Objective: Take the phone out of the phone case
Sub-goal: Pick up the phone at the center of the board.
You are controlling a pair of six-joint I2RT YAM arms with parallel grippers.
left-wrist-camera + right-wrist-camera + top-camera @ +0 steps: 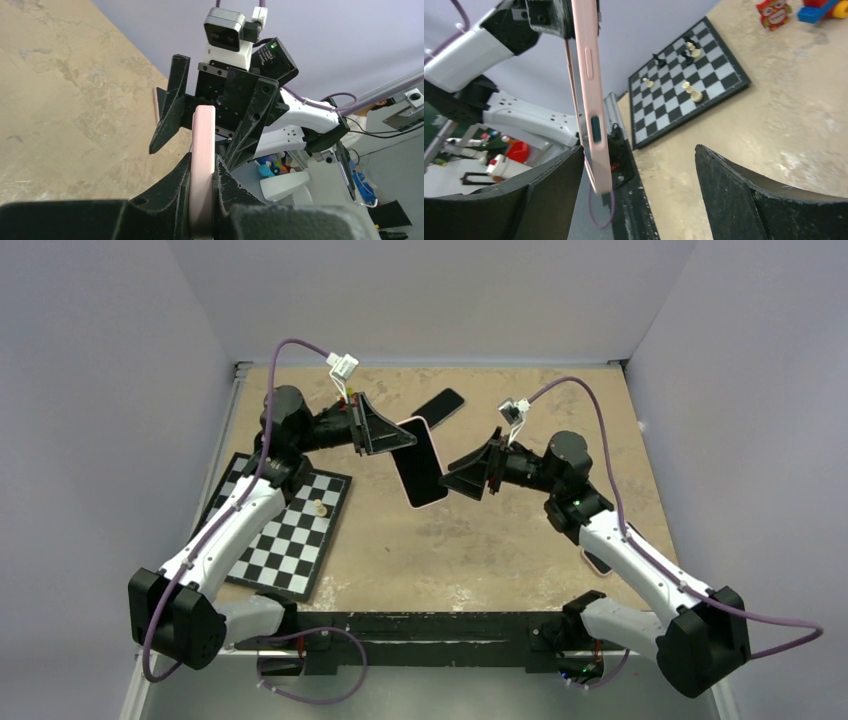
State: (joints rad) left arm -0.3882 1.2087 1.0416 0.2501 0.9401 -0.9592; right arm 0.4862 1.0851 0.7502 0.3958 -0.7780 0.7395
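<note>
Left gripper (202, 172) sat clamped on the upper end of the pink phone case (203, 130), holding it raised off the table (500, 550), right of the chessboard (285, 535). The phone (420, 468) sat inside the case, dark screen upward. Farther right of the chessboard, the right gripper (639, 150) stood wide open, one finger just beside the case's lower end and the other well apart. Beyond the chessboard's far right corner, a second dark phone (440, 405) lay flat.

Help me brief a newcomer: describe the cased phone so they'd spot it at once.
Find the tan table, then look above its middle. The phone hangs there off the surface, gripped at its far end by the left hand. Unlike the black phone lying flat behind it, it wears a pink case.
</note>
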